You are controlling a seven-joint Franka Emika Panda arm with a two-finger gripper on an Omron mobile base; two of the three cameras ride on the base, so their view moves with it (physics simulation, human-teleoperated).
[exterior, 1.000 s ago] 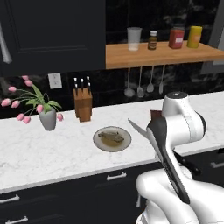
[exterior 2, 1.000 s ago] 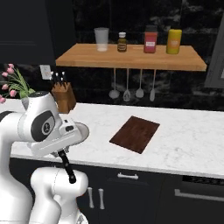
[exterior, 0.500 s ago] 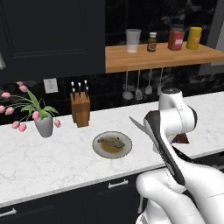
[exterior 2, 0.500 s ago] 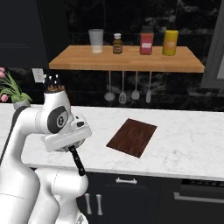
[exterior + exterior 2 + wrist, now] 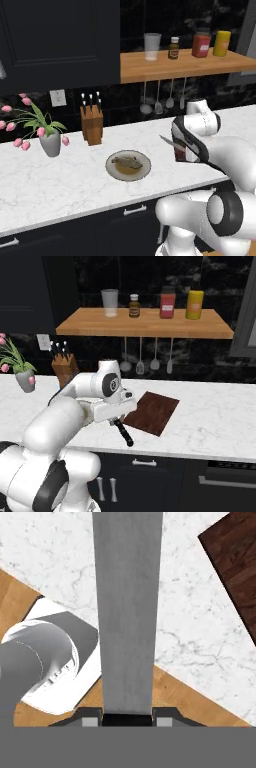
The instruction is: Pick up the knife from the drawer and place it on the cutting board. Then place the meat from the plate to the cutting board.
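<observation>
The end effector (image 5: 119,425) is clamped on the knife (image 5: 127,612), whose dark handle points down toward the lower centre of the right base view. The cutting board (image 5: 151,411) lies on the desk (image 5: 215,416) just right of it, long axis running diagonally up-right. The meat (image 5: 127,162) sits on the plate (image 5: 113,171), centre of the left base view.

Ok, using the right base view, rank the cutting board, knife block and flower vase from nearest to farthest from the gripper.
1. Cutting board, just right of the gripper.
2. Knife block, back left by the wall.
3. Flower vase, far left on the counter.
</observation>
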